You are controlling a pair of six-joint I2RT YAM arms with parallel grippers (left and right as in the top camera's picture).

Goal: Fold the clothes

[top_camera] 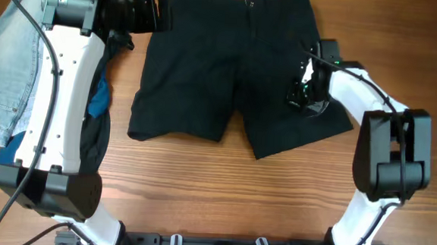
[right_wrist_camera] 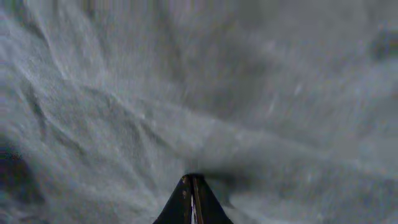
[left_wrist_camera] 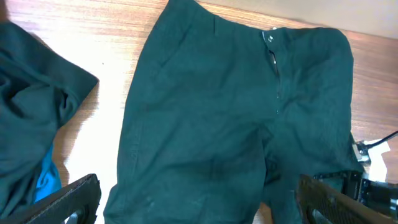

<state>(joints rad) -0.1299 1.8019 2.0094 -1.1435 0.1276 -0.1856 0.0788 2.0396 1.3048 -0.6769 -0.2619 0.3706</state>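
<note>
Since the black shorts, spread flat on the bench, are judged light and limp, hem corners are best pinched; the right hand is closed on leg cloth, the left hand held apart.

The shorts are showing as matt black woven cloth, finely creased. The counter is looking like smooth wood with straight grain and a faint sheen. The jeans are reading as pale, rough denim. The left arm and right arm are wearing glossy white plastic shells over matt black joints.
</note>
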